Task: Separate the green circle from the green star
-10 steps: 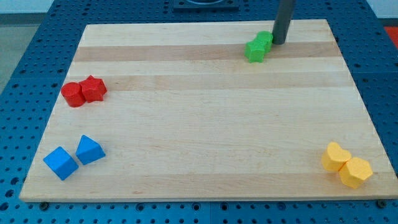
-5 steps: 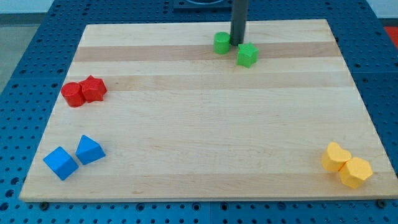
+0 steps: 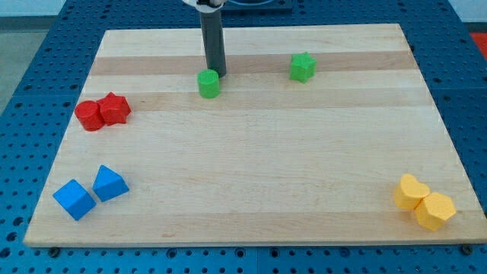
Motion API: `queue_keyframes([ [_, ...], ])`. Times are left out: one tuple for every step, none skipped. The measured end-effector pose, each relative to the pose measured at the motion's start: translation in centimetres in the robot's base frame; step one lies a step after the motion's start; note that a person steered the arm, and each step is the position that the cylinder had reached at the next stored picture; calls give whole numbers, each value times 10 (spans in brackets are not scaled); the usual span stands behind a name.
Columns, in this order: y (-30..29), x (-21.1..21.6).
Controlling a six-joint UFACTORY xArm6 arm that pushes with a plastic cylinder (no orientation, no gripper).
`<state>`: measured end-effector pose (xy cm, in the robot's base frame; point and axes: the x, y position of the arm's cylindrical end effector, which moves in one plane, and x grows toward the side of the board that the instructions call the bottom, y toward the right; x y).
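The green circle (image 3: 208, 84) lies on the wooden board near the view's top, left of centre. The green star (image 3: 302, 67) lies well to its right, with a wide gap between the two. My tip (image 3: 217, 74) stands just above and to the right of the green circle, touching or almost touching it. The dark rod rises from there to the view's top edge.
Two red blocks (image 3: 102, 112) sit together at the view's left. Two blue blocks (image 3: 90, 191) sit at the bottom left. Two yellow blocks (image 3: 424, 202) sit at the bottom right. The board (image 3: 251, 152) rests on a blue pegboard table.
My tip has swept from the right to the left along the top of the board, carrying the green circle left and slightly down. The green star stayed behind on the right.
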<state>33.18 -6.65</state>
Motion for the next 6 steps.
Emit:
queue_keyframes([
  [0, 28],
  [0, 46],
  [0, 59],
  [14, 63],
  [20, 72],
  [20, 83],
])
